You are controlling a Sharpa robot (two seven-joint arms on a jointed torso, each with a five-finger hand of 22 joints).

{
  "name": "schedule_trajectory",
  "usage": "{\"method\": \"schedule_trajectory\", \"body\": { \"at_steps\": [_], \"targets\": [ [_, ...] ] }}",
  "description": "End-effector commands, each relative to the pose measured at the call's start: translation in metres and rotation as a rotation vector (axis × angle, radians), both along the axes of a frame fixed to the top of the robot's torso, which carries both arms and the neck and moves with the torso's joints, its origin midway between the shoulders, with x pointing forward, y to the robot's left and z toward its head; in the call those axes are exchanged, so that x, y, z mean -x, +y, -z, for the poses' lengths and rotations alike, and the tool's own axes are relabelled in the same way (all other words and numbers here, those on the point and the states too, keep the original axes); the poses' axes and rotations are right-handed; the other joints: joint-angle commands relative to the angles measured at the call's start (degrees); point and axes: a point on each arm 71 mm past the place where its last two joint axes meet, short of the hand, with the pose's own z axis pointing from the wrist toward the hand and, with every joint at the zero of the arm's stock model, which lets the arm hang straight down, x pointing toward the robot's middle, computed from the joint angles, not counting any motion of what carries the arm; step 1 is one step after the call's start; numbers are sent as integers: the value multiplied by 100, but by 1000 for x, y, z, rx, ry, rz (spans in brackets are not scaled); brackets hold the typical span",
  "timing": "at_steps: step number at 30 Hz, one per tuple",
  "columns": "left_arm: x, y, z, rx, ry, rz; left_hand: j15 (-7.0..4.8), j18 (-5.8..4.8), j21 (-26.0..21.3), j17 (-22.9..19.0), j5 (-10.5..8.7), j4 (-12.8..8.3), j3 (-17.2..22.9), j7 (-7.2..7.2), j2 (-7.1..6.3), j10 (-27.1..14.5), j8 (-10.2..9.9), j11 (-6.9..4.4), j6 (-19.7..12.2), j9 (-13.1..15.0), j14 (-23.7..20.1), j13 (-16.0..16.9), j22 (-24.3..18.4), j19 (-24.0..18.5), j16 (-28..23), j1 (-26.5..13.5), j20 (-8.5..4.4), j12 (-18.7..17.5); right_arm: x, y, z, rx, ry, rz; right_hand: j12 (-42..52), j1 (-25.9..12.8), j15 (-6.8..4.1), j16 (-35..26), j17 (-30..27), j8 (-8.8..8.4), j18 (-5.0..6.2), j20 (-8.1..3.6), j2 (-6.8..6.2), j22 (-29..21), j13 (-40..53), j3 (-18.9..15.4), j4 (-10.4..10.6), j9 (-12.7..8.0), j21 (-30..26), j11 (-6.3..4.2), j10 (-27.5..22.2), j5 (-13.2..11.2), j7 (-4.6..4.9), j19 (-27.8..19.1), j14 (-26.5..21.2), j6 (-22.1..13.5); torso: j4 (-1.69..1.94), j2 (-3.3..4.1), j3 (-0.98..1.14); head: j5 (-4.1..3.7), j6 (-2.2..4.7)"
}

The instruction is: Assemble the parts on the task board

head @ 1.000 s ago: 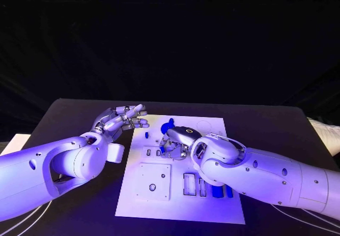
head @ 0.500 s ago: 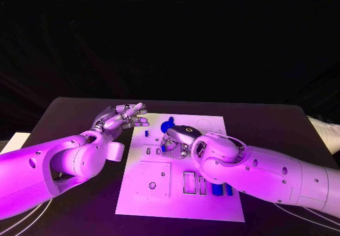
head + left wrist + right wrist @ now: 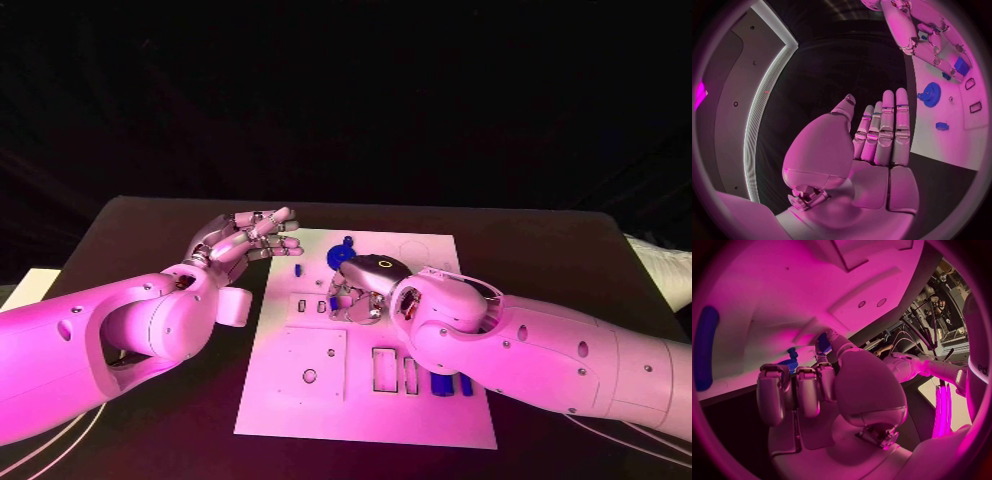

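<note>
Assembly looks partway; right hand (image 3: 361, 290) pinches a small blue part (image 3: 823, 342) over the task board (image 3: 289, 400); left hand (image 3: 248, 238) hovers empty, fingers straight.

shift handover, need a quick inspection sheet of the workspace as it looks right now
surface: black table, dark cloth look, no spills seen
job's things: white task board lies flat mid-table; a blue gear part and small blue parts sit at its far end, long blue parts near the right arm
clutter: white sheet at the table's left edge
hands: left hand held above the table beside the board, fingers extended, holding nothing; right hand over the board, pinching a small blue part
cables: white cables under the left arm
surroundings: dark backdrop
</note>
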Motion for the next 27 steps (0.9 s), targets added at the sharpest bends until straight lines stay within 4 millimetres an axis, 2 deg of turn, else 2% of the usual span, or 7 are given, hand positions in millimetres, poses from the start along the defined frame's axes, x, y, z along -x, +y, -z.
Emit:
{"method": "schedule_trajectory", "body": {
  "at_steps": [1,10,15,21,27],
  "targets": [
    [0,-2,-1,14,-9,19,24,106,27,5,12,-39,0,19,35,16,-33,-1,1,-6,4,10,-5,-9,-20,3,29,-23,1,-5,14,83,37,23,-66,-96,1,-27,967,-33,-85,-23,-33,455,740,-64,20,81,-12,36,20,11,2,167,493,-35,0,0,-4,-2,0],
    [0,-1,-1,14,-8,17,24,106,27,5,12,-39,0,19,35,16,-33,-1,1,-6,4,10,-5,-9,-20,3,29,-23,1,-5,12,57,17,34,-369,-362,80,-55,921,-194,-80,45,-235,424,541,-279,148,24,-34,131,-146,-118,108,153,482,-295,-1,-1,-5,-10,-3],
    [0,-1,-1,14,-6,20,24,106,27,15,15,-44,10,22,54,17,-36,0,4,-6,4,10,-6,-12,-28,4,29,-26,1,-4,10,38,5,36,-616,-391,125,-76,889,-282,-76,87,-271,405,375,-366,190,-26,-48,184,-293,-143,166,142,474,-508,-2,2,-4,-15,5],
    [0,-1,-1,14,-5,21,24,106,27,17,16,-46,14,22,61,18,-37,0,5,-7,4,9,-6,-12,-29,6,29,-26,2,-3,6,-12,-25,38,-682,-387,143,-81,883,-285,-74,107,-281,395,325,-405,208,-41,-54,203,-336,-126,184,137,472,-574,0,0,-3,-21,11],
    [0,-1,0,14,-4,19,24,106,27,20,17,-48,18,22,65,18,-38,0,6,-7,4,9,-7,-13,-31,9,29,-27,7,-2,0,-96,-75,27,-708,-408,159,-80,892,-272,-72,126,-346,393,299,-494,246,-51,-57,218,-359,-116,196,135,473,-623,6,4,1,-22,9]
  ]
}}
